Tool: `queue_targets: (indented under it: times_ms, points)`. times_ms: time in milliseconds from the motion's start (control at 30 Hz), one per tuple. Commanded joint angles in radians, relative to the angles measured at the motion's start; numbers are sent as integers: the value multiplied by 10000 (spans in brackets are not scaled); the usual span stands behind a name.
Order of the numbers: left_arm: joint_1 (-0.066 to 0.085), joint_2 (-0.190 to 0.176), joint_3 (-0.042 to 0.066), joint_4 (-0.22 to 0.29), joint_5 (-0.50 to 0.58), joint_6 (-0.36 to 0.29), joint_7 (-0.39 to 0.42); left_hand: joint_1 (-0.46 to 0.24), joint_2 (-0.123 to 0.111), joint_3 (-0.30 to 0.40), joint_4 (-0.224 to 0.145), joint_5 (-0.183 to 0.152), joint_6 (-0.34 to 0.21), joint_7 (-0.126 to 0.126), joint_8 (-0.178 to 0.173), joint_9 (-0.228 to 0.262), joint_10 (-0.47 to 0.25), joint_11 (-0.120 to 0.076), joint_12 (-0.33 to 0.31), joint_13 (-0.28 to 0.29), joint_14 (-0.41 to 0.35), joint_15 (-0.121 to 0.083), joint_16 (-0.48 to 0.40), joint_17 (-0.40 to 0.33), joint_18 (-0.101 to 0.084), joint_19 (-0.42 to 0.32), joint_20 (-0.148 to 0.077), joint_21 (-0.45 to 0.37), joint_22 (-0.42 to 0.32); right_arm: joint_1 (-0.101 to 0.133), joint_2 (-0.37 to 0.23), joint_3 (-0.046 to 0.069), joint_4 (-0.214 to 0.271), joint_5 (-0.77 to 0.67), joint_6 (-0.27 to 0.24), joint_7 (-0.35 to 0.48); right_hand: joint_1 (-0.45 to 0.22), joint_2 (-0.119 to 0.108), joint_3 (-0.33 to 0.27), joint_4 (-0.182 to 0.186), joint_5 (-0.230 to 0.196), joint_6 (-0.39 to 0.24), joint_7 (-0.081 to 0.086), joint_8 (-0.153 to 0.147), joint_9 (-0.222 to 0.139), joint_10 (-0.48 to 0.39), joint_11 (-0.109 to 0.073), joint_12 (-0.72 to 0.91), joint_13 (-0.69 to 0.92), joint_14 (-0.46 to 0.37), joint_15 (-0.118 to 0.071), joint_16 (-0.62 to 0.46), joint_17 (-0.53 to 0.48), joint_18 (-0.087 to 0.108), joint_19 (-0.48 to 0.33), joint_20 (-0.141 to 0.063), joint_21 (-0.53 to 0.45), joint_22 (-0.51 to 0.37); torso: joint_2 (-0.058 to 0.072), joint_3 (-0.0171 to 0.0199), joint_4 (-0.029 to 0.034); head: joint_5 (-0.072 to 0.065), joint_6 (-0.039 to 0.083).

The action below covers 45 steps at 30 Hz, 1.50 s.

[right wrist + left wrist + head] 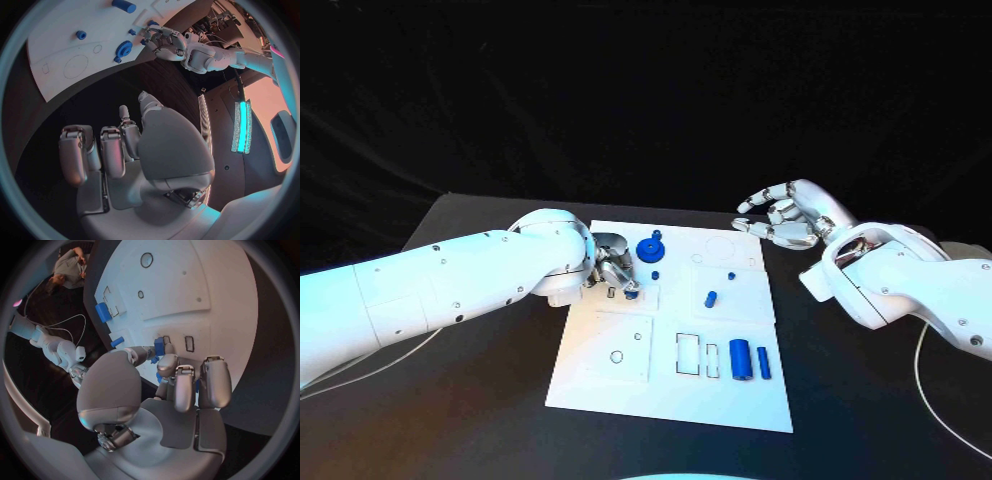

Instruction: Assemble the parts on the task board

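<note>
**Left hand works a small blue part at the board's edge**

Black tabletop and dark backdrop surround the white task board (672, 330), which lies between the two arms. The left hand (613, 270) rests over the board's far-left portion with its fingers (214, 382) curled down; in the left wrist view a small blue part (159, 346) sits pinched at the fingertips, right beside two small rectangular slots in the board. Just past that hand stands a blue gear-like part (651, 250), and a short blue peg (711, 298) lies a little further toward the right arm. Two blue cylinders (749, 361) lie side by side well away from both hands, near the board's front edge, next to rectangular recesses.

The right hand (788, 218) hovers off the board's far corner, fingers curled nearly shut and holding nothing.

Judging by this, the step in hand is seating the pinched part into one of the slots beside the left fingertips. That calls for lining the piece up squarely with the slot and pressing straight down; a tilted part would likely jam or slip from so slight a pinch. Most of the other pieces look yet to be placed.
</note>
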Motion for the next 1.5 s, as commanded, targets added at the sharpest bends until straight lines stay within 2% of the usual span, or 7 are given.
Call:
queue_targets:
  times_ms: [33, 300, 733, 1500]
  points:
    - [-11, 30, 3, 34, -377, 96, -38, 12, 92, 1501, -1442, 23, 176, -133, 53, 284, 56, -1, 32, 14, 984, -92, 39, 2390, -154, 3, -62, 66, 3, -11, 9, 0, 2, 49, 101, 68, 13, -37, 25, 27, 33, 65, -14, 52, 8, 36, -29, 28, 725, 771, -40, -40, 1385, 173, 522, -63, -56, 1983, 4, 3, 5, 0, -25]
    - [-17, -16, 0, 74, -669, 214, -85, -47, 58, 1527, -1459, 18, 193, -163, 125, 346, 99, -27, 80, 39, 992, -110, 57, 2414, -160, 20, -81, 83, 40, -14, 3, 0, 2, 57, 105, 76, -9, -31, 26, 38, 49, 64, -14, 57, 8, 35, -30, 26, 722, 770, -40, -42, 1380, 175, 519, -64, -61, 1979, -1, 4, 5, 9, -52]
    - [-19, -91, -1, 85, -958, 51, -95, -65, 60, 1554, -1466, 22, 202, -179, 162, 377, 127, -41, 113, 66, 995, -119, 64, 2422, -161, 24, -91, 87, 49, -19, 13, 0, -2, 58, 105, 100, -9, -31, 26, 38, 49, 64, -14, 57, 8, 35, -30, 26, 722, 770, -40, -42, 1380, 175, 519, -64, -61, 1979, 4, 6, 0, 10, -64]
    - [-32, -70, -6, 154, -705, 600, -122, -124, 42, 1590, -1465, 10, 227, -201, 228, 429, 168, -59, 162, 102, 1006, -134, 92, 2460, -167, 36, -104, 98, 72, -53, 17, 0, -23, 53, 180, 93, -36, -32, 25, 44, 69, 64, -15, 65, 7, 37, -30, 29, 724, 772, -41, -41, 1388, 174, 520, -65, -61, 1981, -1, 20, -1, 38, -103]
